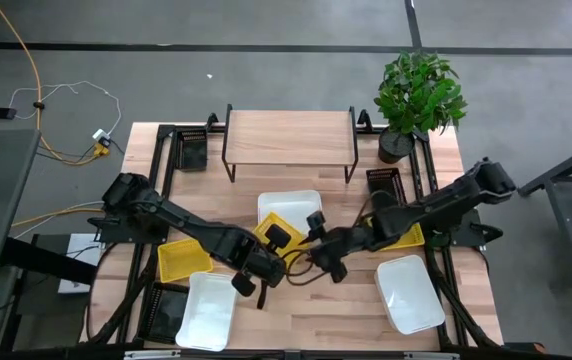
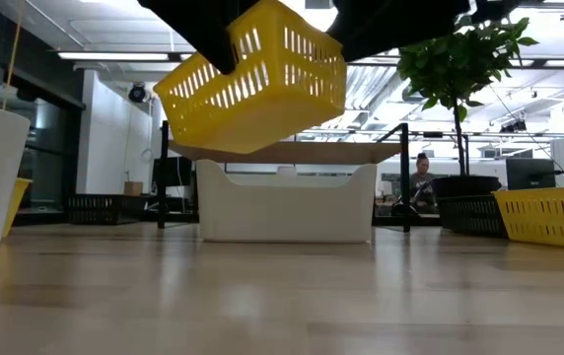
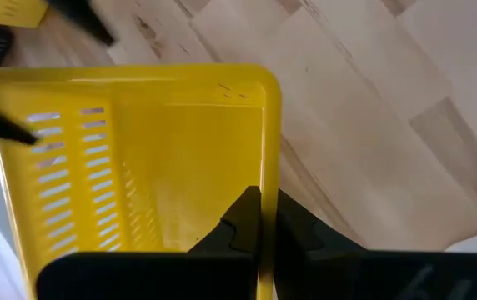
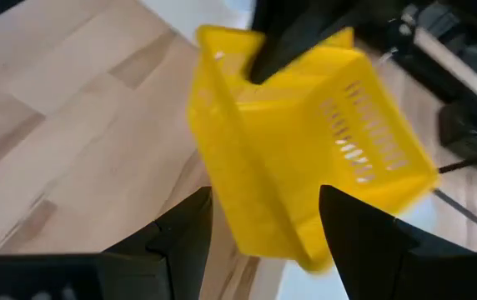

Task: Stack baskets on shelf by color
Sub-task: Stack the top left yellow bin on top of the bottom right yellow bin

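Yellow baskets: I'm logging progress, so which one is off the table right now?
The tilted yellow basket at table centre, its rim pinched by the left gripper; the other yellow baskets rest on the table.

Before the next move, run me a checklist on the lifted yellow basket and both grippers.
1. Left gripper shut on the yellow basket, pinching its rim: ok.
2. Basket clear of the table, hanging tilted in the air: ok.
3. Right gripper open, its fingers on either side of the basket's near end: ok.
4. Right gripper holding the basket: not ok, jaws not closed on it.
5. Shelf top free of baskets: ok.
6. White basket lies on the table below the lifted one: ok.
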`<state>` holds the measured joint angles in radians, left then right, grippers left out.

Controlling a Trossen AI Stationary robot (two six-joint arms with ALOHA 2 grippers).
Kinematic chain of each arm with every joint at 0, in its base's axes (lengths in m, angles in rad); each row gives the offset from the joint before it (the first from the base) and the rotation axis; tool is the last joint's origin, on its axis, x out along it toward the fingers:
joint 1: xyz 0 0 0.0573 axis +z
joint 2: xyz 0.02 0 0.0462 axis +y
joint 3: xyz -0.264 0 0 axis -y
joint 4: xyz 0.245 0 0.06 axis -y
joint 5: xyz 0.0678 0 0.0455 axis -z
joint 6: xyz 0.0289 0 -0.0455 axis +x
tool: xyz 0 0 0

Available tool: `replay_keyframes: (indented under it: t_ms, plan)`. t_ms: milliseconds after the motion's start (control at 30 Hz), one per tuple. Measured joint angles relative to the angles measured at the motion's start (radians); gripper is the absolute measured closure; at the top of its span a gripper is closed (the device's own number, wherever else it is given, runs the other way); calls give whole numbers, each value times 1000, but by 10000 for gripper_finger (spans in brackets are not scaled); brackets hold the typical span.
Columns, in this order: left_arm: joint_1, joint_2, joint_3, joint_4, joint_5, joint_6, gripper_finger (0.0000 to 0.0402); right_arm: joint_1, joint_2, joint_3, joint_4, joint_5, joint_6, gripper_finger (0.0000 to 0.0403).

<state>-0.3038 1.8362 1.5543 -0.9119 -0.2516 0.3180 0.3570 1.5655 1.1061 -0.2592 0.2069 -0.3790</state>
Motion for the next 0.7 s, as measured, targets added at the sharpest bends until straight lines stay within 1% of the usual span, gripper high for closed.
replay_keyframes:
  t_ms: [167,300,400,500,567,667,700]
  plan:
    - [0,0,0,6,-2,0,401,19,58,75,-30,0,-4,195]
    - [0,0,0,38,-2,2,401,24,73,93,-60,28,-4,195]
    - [-2,0,0,54,4,15,401,24,73,92,-76,29,10,210]
    - [-4,0,0,56,3,23,401,24,73,92,-83,35,12,253]
    - [-4,0,0,57,-3,17,401,25,73,92,-92,31,7,294]
    - [-4,0,0,72,-29,-15,395,25,73,91,-109,5,2,370]
    - [-4,-1,0,77,-32,-20,390,25,73,90,-114,2,0,385]
